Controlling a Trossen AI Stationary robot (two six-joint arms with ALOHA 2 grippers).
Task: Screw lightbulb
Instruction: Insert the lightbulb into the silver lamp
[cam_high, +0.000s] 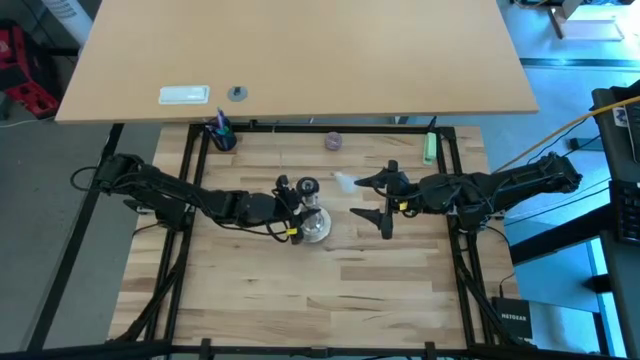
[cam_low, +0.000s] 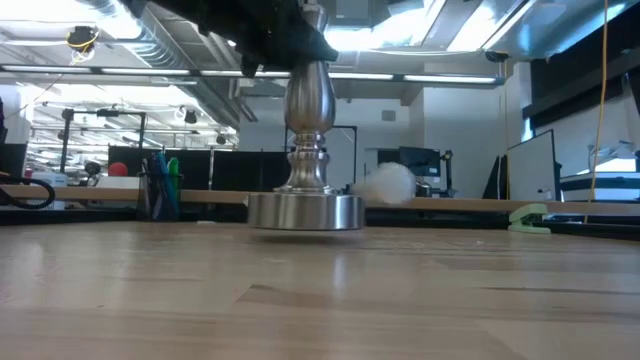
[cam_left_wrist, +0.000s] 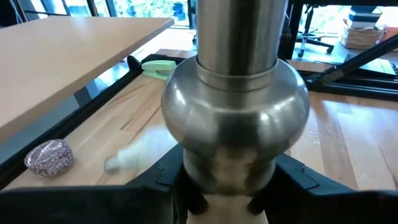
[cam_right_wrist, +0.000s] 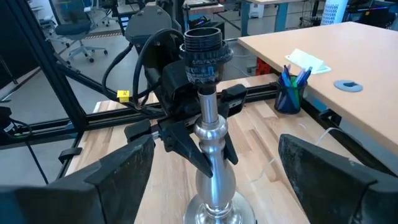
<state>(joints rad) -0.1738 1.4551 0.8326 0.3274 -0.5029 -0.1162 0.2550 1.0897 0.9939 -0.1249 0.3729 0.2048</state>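
The lightbulb (cam_high: 345, 182) is in mid-air above the wooden table (cam_high: 330, 300), between the two grippers and slightly toward the far edge. In the high view it shows as a blurred white shape whose long axis runs roughly level with the table; which end carries the threaded base cannot be told. In the low view the lightbulb (cam_low: 385, 184) appears as a soft white blob just behind and beside the stand's round base.

The silvery stand (cam_low: 306, 150) is upright near the table's middle, its dark threaded socket (cam_right_wrist: 203, 50) open at the top with nothing in it. The left gripper (cam_high: 292, 205) is clamped on the stand's stem; in the right wrist view its dark fingers (cam_right_wrist: 186, 146) pinch the stem below the socket, and in the left wrist view the bulge of the stand (cam_left_wrist: 235, 112) sits between that arm's own fingers.

The right gripper (cam_high: 378, 200) hovers near the stand on its other side, jaws spread wide and holding nothing, pointing toward the stand.

At the far left corner of the table a dark cup (cam_high: 222, 137) holds blue pens (cam_right_wrist: 293, 78). A small purplish-grey round object (cam_high: 333, 141) rests near the far edge, and a green item (cam_high: 429, 148) lies at the far right corner.
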